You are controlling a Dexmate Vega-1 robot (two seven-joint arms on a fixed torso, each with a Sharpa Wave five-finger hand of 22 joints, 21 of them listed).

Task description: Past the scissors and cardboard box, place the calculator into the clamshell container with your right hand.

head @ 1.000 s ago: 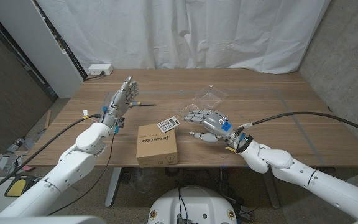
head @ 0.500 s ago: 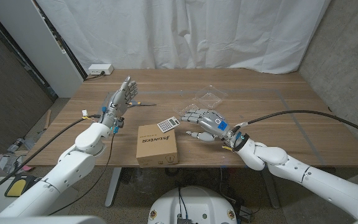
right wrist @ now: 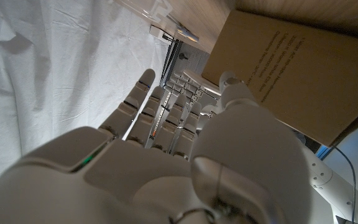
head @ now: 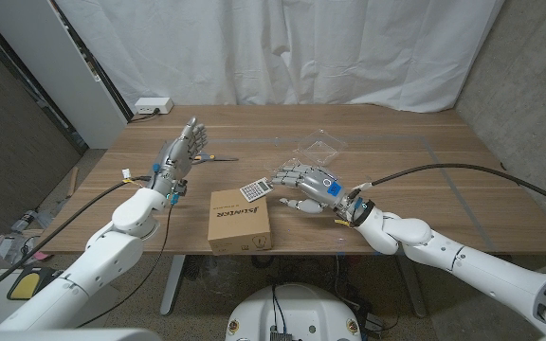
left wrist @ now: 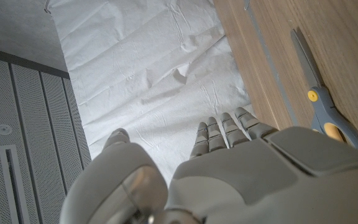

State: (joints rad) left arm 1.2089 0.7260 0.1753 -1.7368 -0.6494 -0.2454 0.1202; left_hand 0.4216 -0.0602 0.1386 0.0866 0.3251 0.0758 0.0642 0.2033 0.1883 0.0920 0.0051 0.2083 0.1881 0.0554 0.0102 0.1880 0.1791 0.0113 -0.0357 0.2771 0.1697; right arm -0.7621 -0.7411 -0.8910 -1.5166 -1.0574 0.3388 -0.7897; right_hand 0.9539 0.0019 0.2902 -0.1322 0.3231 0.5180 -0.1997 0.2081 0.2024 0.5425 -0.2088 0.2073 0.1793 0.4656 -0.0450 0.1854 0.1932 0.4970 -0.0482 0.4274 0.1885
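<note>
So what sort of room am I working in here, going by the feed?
Most likely a makeshift lab or test bay, not a home: a white sheet backdrop hangs behind the wooden table, a bare concrete wall stands to the right, and a power strip sits at the table's far corner.

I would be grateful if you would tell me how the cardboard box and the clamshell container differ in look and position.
The cardboard box is opaque brown with dark print on top; the clamshell container is clear, so the wood shows through it. The cardboard box sits near the table's front edge, on the robot's left of the right hand; the clamshell container lies farther back, beyond that hand. Both rest on the wooden table, and neither is touched by a hand.
</note>
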